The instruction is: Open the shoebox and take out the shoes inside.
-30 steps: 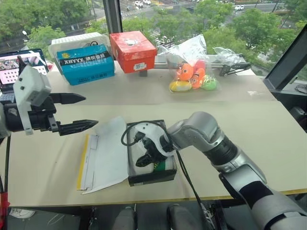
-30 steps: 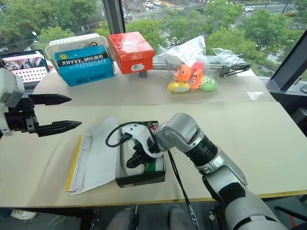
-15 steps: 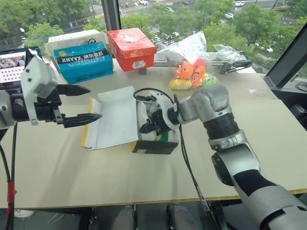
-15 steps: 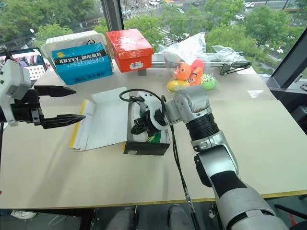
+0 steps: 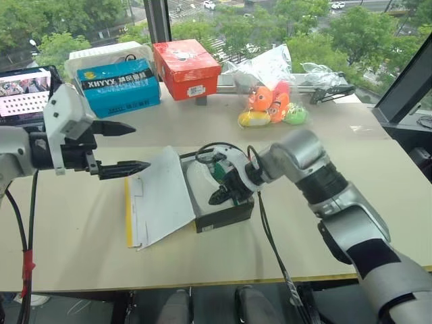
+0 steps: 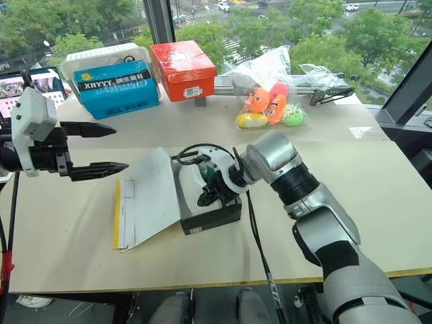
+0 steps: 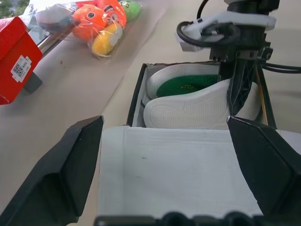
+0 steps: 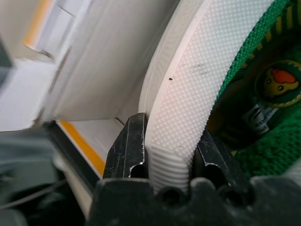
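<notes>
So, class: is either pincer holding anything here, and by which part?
The right pincer grips one green shoe by the edge of its white sole, inside the open shoebox. The left pincer is open, holding nothing.

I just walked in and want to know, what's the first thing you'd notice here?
Right in the middle of the table, the shoebox lies open with its lid flopped out to the left, and the right gripper is pinching the white sole of one of the shoes inside. The left gripper hangs open in the air beside the lid. At the back by the window sit a blue box, a red-orange box and a bag of plush toys.
</notes>
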Robot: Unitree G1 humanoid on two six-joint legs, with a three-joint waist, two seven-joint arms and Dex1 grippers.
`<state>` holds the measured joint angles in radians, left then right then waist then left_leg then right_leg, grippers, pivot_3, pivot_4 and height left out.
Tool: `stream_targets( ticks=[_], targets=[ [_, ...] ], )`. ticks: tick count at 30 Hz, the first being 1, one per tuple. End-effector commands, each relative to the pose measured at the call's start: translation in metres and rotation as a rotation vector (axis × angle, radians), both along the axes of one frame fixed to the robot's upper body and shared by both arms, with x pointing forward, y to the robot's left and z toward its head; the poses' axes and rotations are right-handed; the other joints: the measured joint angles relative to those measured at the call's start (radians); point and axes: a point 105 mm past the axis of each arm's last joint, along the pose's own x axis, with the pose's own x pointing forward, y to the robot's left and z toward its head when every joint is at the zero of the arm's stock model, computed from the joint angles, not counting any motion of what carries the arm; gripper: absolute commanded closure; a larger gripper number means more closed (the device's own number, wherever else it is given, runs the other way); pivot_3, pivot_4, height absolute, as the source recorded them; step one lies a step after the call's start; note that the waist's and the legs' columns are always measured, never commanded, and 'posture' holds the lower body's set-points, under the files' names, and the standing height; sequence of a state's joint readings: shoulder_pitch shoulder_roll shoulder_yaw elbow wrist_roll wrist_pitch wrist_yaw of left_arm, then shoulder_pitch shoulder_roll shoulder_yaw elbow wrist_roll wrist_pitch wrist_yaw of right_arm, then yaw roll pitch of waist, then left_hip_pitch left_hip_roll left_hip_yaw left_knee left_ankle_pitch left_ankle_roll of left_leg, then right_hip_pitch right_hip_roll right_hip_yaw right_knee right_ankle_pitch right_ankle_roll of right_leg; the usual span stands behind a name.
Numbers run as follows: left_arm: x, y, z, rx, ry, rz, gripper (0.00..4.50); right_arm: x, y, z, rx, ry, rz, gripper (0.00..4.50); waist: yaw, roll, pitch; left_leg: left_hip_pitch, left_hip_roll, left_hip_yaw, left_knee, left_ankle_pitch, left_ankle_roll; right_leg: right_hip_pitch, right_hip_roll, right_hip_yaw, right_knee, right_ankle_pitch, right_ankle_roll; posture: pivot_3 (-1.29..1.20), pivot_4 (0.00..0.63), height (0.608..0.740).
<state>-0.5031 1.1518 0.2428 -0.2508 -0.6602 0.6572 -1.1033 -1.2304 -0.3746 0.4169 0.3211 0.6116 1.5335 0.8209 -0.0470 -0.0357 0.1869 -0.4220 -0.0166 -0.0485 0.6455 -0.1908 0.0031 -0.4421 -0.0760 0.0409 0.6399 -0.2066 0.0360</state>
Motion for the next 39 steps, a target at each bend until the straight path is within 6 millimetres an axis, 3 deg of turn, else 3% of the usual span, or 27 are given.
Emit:
stream_targets(
  ticks=[1, 7, 10, 13, 19, 21, 27, 29, 31, 33, 34, 35, 37, 39],
  targets=[
    [-0.003, -0.001, 0.01, 0.013, -0.058, 0.003, 0.0, -0.003, 0.004, 0.036, 0.093, -0.041, 0.037, 3.91, -0.001, 0.0, 0.0, 0.0, 0.0, 0.0, 0.0, 0.0, 0.0, 0.0, 0.0, 0.0, 0.001, 0.0, 0.0, 0.0, 0.15, 0.74],
    [-0.002, -0.002, 0.01, 0.012, -0.06, 0.003, 0.0, -0.002, 0.007, 0.052, 0.144, -0.094, 0.034, 3.91, 0.0, 0.0, 0.0, 0.0, 0.0, 0.0, 0.0, 0.0, 0.0, 0.0, 0.0, 0.0, 0.0, 0.0, 0.0, 0.0, 0.15, 0.74],
    [-0.002, -0.003, 0.011, 0.012, -0.062, 0.0, 0.0, 0.004, 0.01, 0.043, 0.153, -0.129, 0.004, 3.91, -0.001, 0.0, 0.0, 0.0, 0.0, 0.0, 0.0, 0.0, 0.0, 0.0, 0.0, 0.0, 0.001, 0.0, 0.0, 0.0, 0.15, 0.74],
    [0.0, -0.004, 0.011, 0.011, -0.064, -0.003, 0.0, 0.024, 0.018, 0.044, 0.225, -0.281, -0.073, 3.91, -0.002, 0.0, 0.0, 0.0, 0.0, 0.0, 0.0, 0.0, 0.0, 0.0, 0.0, 0.0, 0.001, 0.0, 0.0, 0.0, 0.15, 0.74],
    [0.0, -0.004, 0.013, 0.013, -0.066, -0.006, 0.0, 0.019, 0.031, 0.036, 0.421, -0.4, -0.113, 3.91, 0.0, -0.001, 0.0, 0.001, 0.0, -0.001, 0.0, 0.0, 0.0, 0.001, 0.0, 0.0, 0.002, 0.0, 0.0, 0.0, 0.15, 0.74],
    [0.001, -0.004, 0.014, 0.017, -0.066, -0.006, 0.0, 0.021, 0.026, 0.055, 0.518, -0.416, -0.168, 3.91, -0.001, 0.0, 0.0, 0.0, 0.0, 0.0, 0.0, 0.0, 0.0, 0.0, 0.0, 0.0, 0.002, 0.0, 0.0, 0.0, 0.15, 0.74],
    [0.003, -0.003, 0.016, 0.027, -0.063, -0.015, 0.0, 0.012, -0.014, 0.142, 0.716, -0.455, -0.19, 3.91, 0.002, 0.0, 0.0, 0.001, 0.0, 0.0, 0.001, 0.001, -0.001, -0.001, 0.0, 0.0, 0.002, 0.0, 0.0, 0.0, 0.15, 0.74],
    [0.006, -0.004, 0.016, 0.029, -0.065, -0.021, 0.0, 0.009, -0.028, 0.156, 0.724, -0.489, -0.209, 3.91, 0.004, 0.0, 0.0, 0.0, 0.0, -0.001, 0.0, 0.001, -0.001, 0.0, 0.0, -0.001, 0.002, 0.0, 0.0, 0.0, 0.15, 0.74],
    [0.007, -0.006, 0.016, 0.028, -0.064, -0.035, 0.0, 0.016, -0.05, 0.157, 0.607, -0.651, -0.275, 3.91, 0.006, 0.0, 0.0, 0.001, 0.0, -0.002, 0.0, 0.0, -0.001, 0.001, 0.0, -0.002, 0.002, 0.0, 0.0, 0.0, 0.15, 0.74],
    [0.008, -0.009, 0.017, 0.028, -0.064, -0.05, 0.0, 0.042, -0.092, 0.149, 0.294, -0.914, -0.41, 3.91, 0.008, 0.0, 0.0, 0.001, -0.001, -0.001, 0.0, 0.0, -0.001, 0.003, -0.001, -0.002, 0.0, 0.0, 0.0, 0.0, 0.15, 0.74],
    [0.011, -0.01, 0.017, 0.027, -0.065, -0.052, 0.0, 0.062, -0.132, 0.136, -0.053, -1.132, -0.457, 3.91, 0.009, 0.0, 0.0, 0.0, -0.001, -0.001, 0.001, 0.0, -0.001, 0.003, -0.001, -0.002, 0.0, -0.001, 0.001, 0.0, 0.15, 0.74],
    [0.012, -0.011, 0.017, 0.026, -0.065, -0.055, 0.0, 0.07, -0.159, 0.124, -0.327, -1.253, -0.401, 3.91, 0.012, 0.0, 0.0, 0.0, -0.003, -0.001, 0.002, 0.0, -0.001, 0.003, -0.002, -0.002, -0.002, -0.001, 0.002, 0.0, 0.15, 0.74],
    [0.014, -0.012, 0.017, 0.028, -0.066, -0.062, 0.0, 0.074, -0.182, 0.104, -0.553, -1.305, -0.269, 3.91, 0.02, 0.0, 0.0, 0.0, -0.004, 0.0, 0.004, 0.0, -0.001, 0.004, -0.003, -0.002, -0.004, -0.004, 0.007, 0.0, 0.15, 0.74],
    [0.016, -0.015, 0.016, 0.03, -0.067, -0.078, 0.0, 0.084, -0.213, 0.072, -0.81, -1.305, -0.157, 3.91, 0.007, 0.001, 0.001, 0.0, -0.002, 0.004, 0.003, 0.0, -0.001, 0.003, -0.002, 0.0, -0.008, -0.007, 0.011, 0.0, 0.15, 0.74]
  ],
)
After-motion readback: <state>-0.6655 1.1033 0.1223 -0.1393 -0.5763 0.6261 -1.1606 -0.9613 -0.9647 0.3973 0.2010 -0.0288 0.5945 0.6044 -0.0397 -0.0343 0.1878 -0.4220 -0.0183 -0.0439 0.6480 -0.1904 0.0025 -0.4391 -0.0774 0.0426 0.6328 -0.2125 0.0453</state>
